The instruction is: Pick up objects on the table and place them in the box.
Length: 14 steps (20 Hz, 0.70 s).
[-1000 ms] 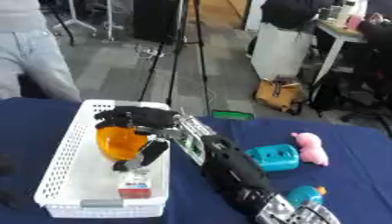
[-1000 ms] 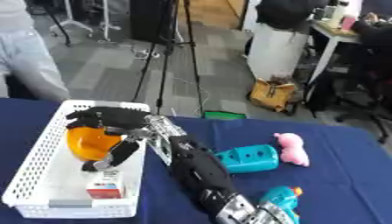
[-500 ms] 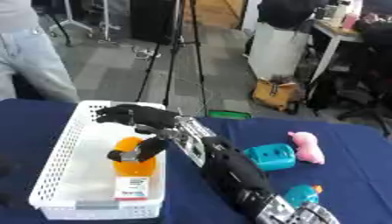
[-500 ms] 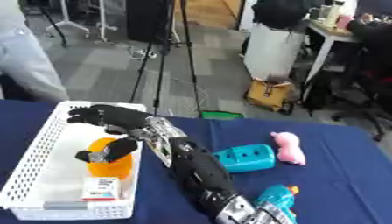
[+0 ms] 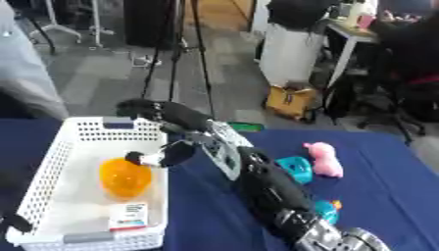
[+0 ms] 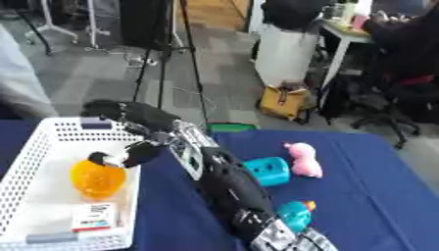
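You have just let the orange object (image 5: 125,177) drop into the white basket (image 5: 51,162), so your right hand (image 5: 171,131), now released, can fetch another.

Even, soft indoor light falls on my table (image 5: 214,215), no hard shadows, no glare. Everything looks smeared: my right hand (image 5: 167,130) blurs at the edges over the white basket (image 5: 51,162), and the orange thing (image 5: 125,177) inside is fuzzy. The floor behind is brighter, hazy too.
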### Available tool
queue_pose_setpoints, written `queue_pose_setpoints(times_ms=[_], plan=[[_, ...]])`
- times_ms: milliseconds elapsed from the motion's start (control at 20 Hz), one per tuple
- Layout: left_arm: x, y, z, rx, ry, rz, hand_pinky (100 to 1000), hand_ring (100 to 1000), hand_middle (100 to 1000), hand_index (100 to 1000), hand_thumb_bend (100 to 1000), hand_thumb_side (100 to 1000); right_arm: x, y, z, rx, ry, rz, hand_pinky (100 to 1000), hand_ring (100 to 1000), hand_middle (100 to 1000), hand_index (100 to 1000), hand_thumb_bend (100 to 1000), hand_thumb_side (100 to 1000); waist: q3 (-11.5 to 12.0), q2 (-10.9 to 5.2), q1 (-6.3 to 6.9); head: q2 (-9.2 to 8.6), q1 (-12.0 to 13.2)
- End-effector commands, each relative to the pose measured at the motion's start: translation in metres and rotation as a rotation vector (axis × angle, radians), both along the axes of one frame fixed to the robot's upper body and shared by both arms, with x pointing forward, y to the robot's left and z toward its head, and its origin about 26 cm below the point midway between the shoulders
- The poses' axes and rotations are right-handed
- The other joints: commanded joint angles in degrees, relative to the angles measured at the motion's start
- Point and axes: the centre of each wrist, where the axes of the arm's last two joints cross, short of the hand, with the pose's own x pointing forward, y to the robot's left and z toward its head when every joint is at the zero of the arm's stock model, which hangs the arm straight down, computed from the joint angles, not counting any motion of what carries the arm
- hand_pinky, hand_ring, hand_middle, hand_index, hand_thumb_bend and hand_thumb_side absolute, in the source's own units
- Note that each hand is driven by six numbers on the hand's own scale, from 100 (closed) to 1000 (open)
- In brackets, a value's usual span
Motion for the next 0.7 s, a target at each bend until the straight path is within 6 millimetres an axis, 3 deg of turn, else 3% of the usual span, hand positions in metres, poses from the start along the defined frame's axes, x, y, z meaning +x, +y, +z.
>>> queue_pose_setpoints(times_ms=[50, 100, 350, 400, 700], plan=[[0.001, 0.011, 0.001, 0.029, -0.01, 0.043, 508, 810, 781, 787, 320, 983, -0.007, -0.02, 0.024, 0.049, -0.075, -0.019, 693, 647, 883, 918, 398, 644, -1.9, -0.59, 0.82, 0.86, 2.4], [0.001, 0.014, -0.002, 0.04, -0.003, 0.058, 504, 811, 782, 787, 311, 996, -0.009, -0.026, 0.021, 0.051, -0.07, -0.024, 620, 592, 863, 906, 443, 573, -3.2, -0.51, 1.12, 1.35, 3.7], [0.006, 0.03, -0.013, 0.084, 0.019, 0.147, 501, 814, 785, 787, 295, 1000, -0.028, -0.058, 0.01, 0.021, -0.078, 0.001, 550, 547, 840, 884, 440, 570, -9.6, -0.38, 2.85, 2.73, 9.9], [0.007, 0.032, -0.014, 0.089, 0.017, 0.164, 501, 816, 787, 787, 282, 999, -0.032, -0.062, 0.009, 0.025, -0.08, 0.002, 493, 502, 809, 863, 451, 540, -10.9, -0.31, 3.28, 3.02, 10.8], [0.011, 0.043, -0.014, 0.094, -0.006, 0.247, 499, 818, 789, 785, 277, 1000, -0.057, -0.09, -0.004, 0.112, -0.038, -0.075, 455, 472, 782, 841, 463, 509, -17.7, 0.46, 5.66, 4.57, 14.2]])
